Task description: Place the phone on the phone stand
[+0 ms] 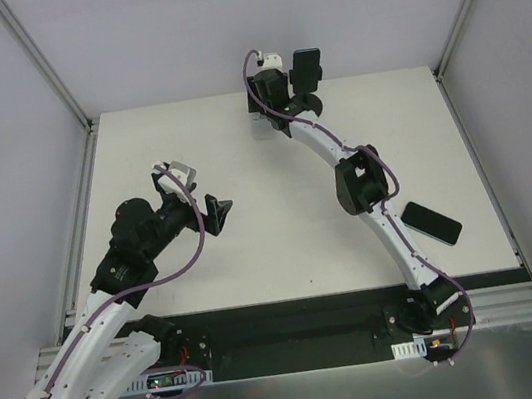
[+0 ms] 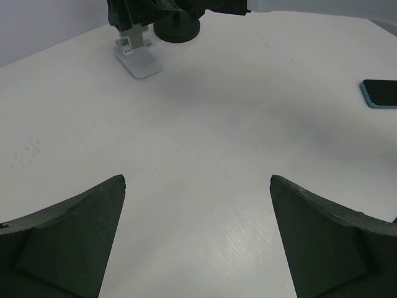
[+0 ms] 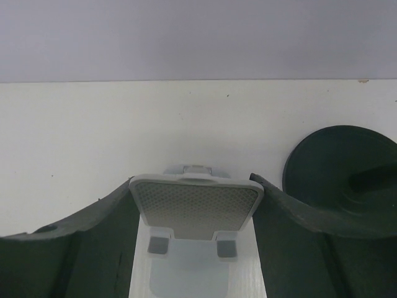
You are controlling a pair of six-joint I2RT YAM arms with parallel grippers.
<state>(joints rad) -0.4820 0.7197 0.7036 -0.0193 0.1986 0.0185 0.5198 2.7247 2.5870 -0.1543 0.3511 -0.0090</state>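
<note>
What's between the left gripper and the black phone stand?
Bare table from the left gripper to the phone stand, in the left wrist view; the silver stand sits just off that line.

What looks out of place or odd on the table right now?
The right gripper has its jaws either side of the silver stand, not the black one. The upright phone seems already mounted on the black phone stand beside it; a flat phone lies by the right arm. Nothing looks spilled or damaged.
</note>
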